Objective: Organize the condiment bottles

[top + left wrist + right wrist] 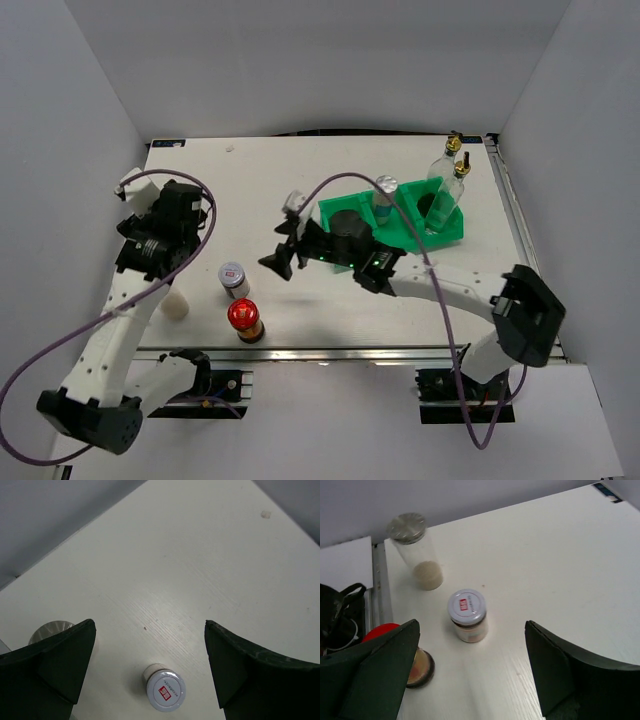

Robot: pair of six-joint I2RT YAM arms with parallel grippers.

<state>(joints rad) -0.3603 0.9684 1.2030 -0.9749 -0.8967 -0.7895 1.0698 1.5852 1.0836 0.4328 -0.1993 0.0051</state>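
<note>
1. Three of your loose bottles stand near the front left of the table (pixel 300 170). They are the small jar (pixel 233 277) with its red-marked white lid, the red-capped bottle (pixel 244 318) just in front of it, and a silver-lidded shaker (pixel 176 303) to their left. From above, the left arm hides part of that shaker.
2. In the right wrist view a finger cuts off most of the red-capped bottle. In the left wrist view you see only part of the shaker's lid past a finger, and the jar shows top-down at the bottom edge.
3. A second shaker (pixel 385 195) stands in the green tray (pixel 335 212) at the right. The two tall glass bottles (pixel 449 200) with gold tops are at the tray's right end. You cannot tell whether the farther one stands inside the tray or just behind it, and the right arm covers the tray's left part.
4. The table is white with a faint grain, and plain pale walls close it in on three sides.
5. The left claw (pixel 150 625) is spread wide and holds nothing, hanging over bare table beyond the jar.
6. The right claw (pixel 280 246) is also spread wide and empty. It sits right of the small jar and faces it, touching nothing.
</note>
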